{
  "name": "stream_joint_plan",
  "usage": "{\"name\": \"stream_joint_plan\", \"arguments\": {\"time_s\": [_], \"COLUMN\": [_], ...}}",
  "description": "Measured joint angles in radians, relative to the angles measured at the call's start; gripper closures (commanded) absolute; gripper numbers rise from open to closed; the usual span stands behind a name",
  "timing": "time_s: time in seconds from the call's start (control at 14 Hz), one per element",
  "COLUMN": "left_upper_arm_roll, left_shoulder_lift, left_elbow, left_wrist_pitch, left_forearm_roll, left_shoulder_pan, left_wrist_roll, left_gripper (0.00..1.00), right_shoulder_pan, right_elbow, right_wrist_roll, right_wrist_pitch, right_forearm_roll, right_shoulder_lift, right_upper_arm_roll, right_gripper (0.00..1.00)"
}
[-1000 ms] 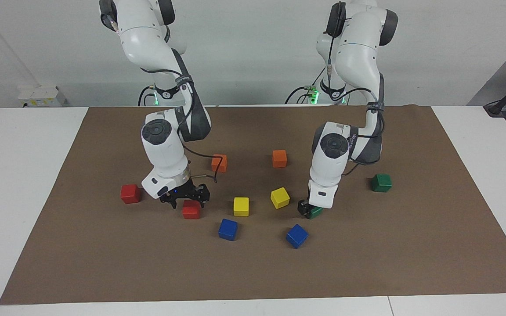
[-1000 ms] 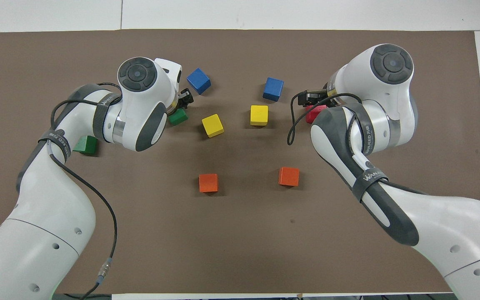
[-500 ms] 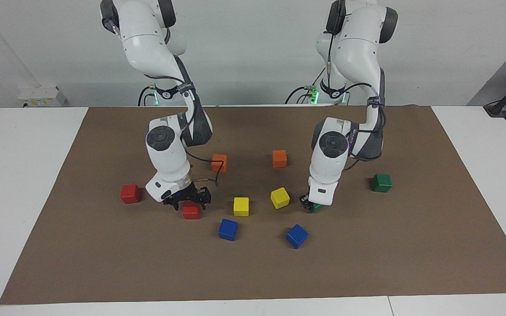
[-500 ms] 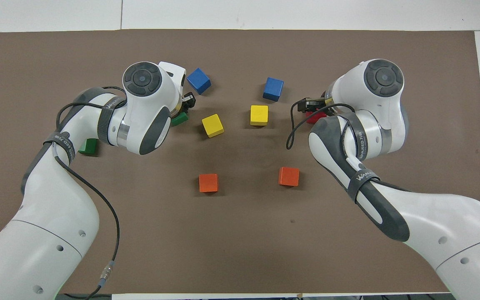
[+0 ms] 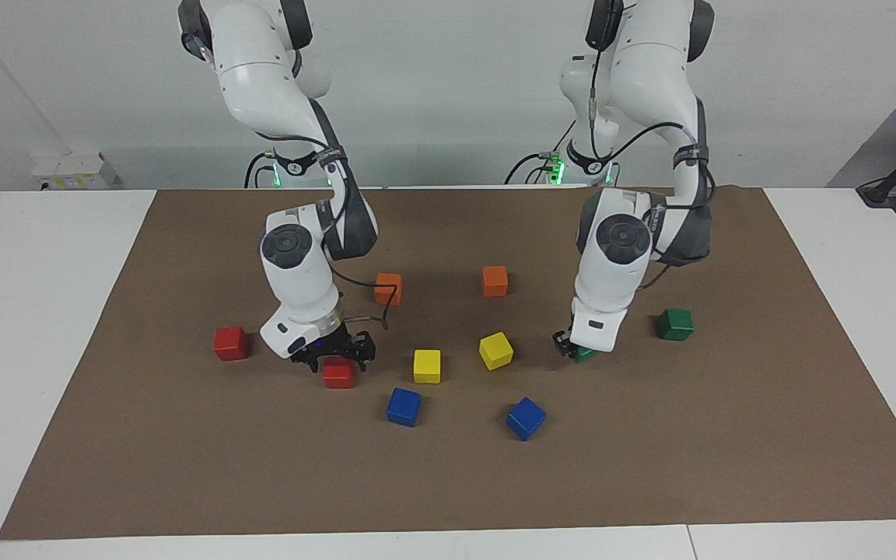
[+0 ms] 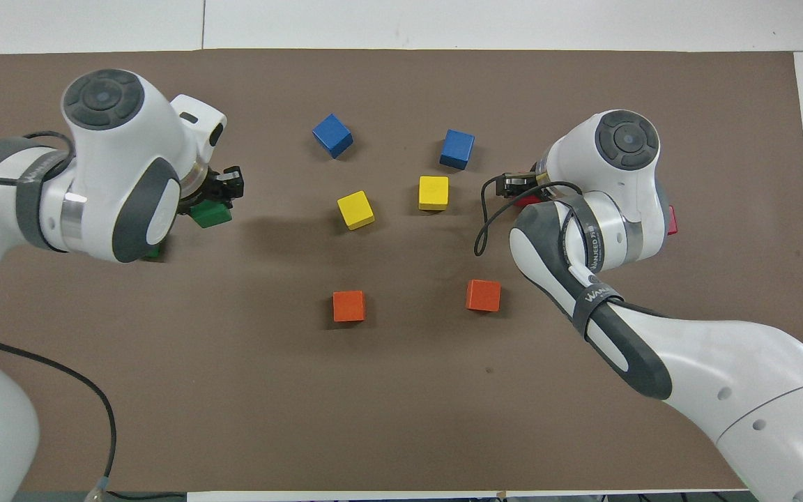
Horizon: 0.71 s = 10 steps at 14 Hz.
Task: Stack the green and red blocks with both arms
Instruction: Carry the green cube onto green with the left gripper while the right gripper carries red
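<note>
The left gripper (image 5: 575, 351) had its fingers clamped on a small dark green matte cube (image 6: 210, 214), held up over the brown paper mat (image 5: 448, 482) and turned a bit askew to the mat's edges. The other green cube (image 5: 675, 323) sat toward the left arm's end from it, with bare mat around. The right gripper (image 5: 337, 356) sat low over a bright red matte cube (image 5: 338, 375); can't tell whether its fingers gripped it. The second red cube (image 5: 230, 343) lay well apart toward the right arm's end.
</note>
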State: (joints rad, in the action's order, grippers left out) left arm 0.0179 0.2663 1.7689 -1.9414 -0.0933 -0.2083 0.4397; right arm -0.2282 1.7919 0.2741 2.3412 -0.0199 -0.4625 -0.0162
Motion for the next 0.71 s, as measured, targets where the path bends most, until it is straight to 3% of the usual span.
{"name": "stream_joint_plan", "arguments": {"time_s": [0.21,0.36,0.71], "left_upper_arm_roll": [-0.002,-0.003,0.001], "left_shoulder_lift": [-0.039,-0.040,-0.032], "left_elbow": [0.038,0.045,0.057], "left_wrist_pitch": [0.011,0.011,0.006], "left_forearm_roll": [0.025,0.061,0.072], "left_shoulder_pan": [0.117,0.191,0.226], "left_wrist_roll": [-0.286,-0.451,-0.610], "left_gripper": [1.00,1.00,1.00], "right_shoulder_pan": [0.001,0.001,0.052], "right_elbow": [-0.006,-0.051,-0.162], "right_wrist_roll": [0.000,0.001,-0.045], "right_wrist_pitch": [-0.020,-0.099,-0.293], "right_forearm_roll": [0.000,0.001,0.062], "right_shoulder_lift": [0.002,0.006,0.065], "right_upper_arm_roll": [0.002,0.006,0.018], "right_gripper": [1.00,1.00,1.00]}}
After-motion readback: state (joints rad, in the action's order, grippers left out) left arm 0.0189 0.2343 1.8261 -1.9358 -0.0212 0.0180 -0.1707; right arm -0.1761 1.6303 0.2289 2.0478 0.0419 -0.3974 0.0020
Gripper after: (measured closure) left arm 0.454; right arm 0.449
